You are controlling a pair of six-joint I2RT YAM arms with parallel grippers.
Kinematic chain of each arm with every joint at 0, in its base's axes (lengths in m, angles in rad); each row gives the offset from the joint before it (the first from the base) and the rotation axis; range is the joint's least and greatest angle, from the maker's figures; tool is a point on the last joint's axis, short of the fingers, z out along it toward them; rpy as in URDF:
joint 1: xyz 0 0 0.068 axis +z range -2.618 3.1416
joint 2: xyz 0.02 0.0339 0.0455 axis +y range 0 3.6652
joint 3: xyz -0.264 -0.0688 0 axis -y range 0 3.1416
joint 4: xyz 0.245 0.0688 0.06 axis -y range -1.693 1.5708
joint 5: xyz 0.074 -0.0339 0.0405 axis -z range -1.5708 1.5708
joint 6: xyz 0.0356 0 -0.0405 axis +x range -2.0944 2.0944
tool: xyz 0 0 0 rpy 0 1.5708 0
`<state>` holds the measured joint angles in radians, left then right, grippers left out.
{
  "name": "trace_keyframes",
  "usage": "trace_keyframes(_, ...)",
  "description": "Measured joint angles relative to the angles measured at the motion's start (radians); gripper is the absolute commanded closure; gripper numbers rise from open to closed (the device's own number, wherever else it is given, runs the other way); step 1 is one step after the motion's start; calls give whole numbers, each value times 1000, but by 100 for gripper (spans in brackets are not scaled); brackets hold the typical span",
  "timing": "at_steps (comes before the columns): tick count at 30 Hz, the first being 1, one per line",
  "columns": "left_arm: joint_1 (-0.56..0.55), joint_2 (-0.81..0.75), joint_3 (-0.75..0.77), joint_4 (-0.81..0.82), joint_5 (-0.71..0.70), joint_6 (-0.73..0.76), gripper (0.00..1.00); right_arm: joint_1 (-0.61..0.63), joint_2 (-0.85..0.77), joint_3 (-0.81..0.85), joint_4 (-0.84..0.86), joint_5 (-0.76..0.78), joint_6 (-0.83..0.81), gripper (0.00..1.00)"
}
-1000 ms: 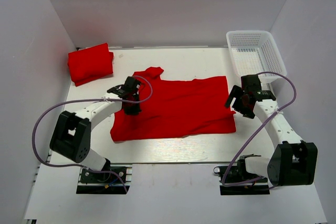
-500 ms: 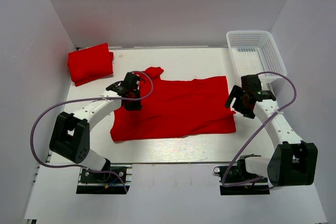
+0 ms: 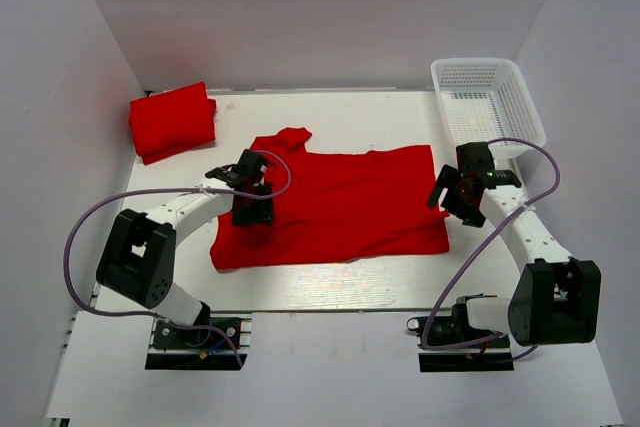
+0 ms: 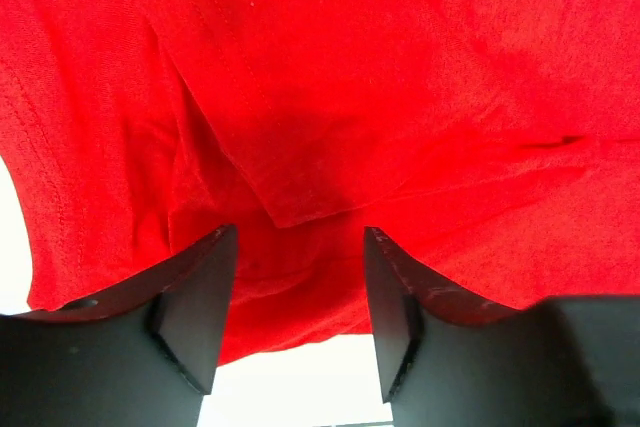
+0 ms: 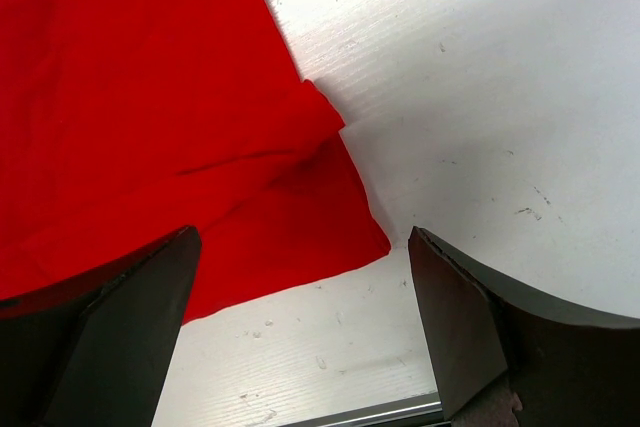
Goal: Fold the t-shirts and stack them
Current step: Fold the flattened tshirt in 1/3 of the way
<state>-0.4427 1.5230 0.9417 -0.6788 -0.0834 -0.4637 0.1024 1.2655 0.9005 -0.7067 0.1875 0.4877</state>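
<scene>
One red t-shirt [image 3: 340, 202] lies spread flat mid-table, with a sleeve poking out at its back left. A second t-shirt [image 3: 172, 122] sits folded at the back left corner. My left gripper [image 3: 252, 197] hovers over the spread shirt's left part. In the left wrist view that gripper [image 4: 298, 292] is open, with wrinkled red cloth [image 4: 300, 127] below and nothing between its fingers. My right gripper [image 3: 455, 192] stands wide open just off the shirt's right edge. In the right wrist view that gripper [image 5: 300, 292] frames the shirt's corner [image 5: 290, 217] and bare table.
A white mesh basket [image 3: 487, 97] stands at the back right, close behind the right arm. White walls enclose the table on three sides. Bare white table [image 3: 330, 282] runs along the front of the spread shirt, and a metal strip [image 5: 340, 414] marks its edge.
My left gripper has gone from shut to open and shifted slightly over the shirt's left side. The right arm has barely moved.
</scene>
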Motion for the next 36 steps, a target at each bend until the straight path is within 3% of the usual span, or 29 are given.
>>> trace_keyframes(10, 0, 23, -19, 17, 27, -3, 42, 0, 2, 0, 0, 0, -2, 10)
trace_keyframes(26, 0, 72, -36, 29, -6, -10, 65, 0, 2, 0, 0, 4, -2, 10)
trace_keyframes(29, 0, 72, -36, 30, -13, -15, 73, 0, 2, 0, 0, 4, -2, 10)
trace_keyframes(34, 0, 72, -32, 29, -23, -17, 100, 0, 2, 0, 0, 4, -1, 10)
trace_keyframes(36, 0, 72, -26, 27, -28, -17, 100, 0, 2, 0, 0, 4, -1, 10)
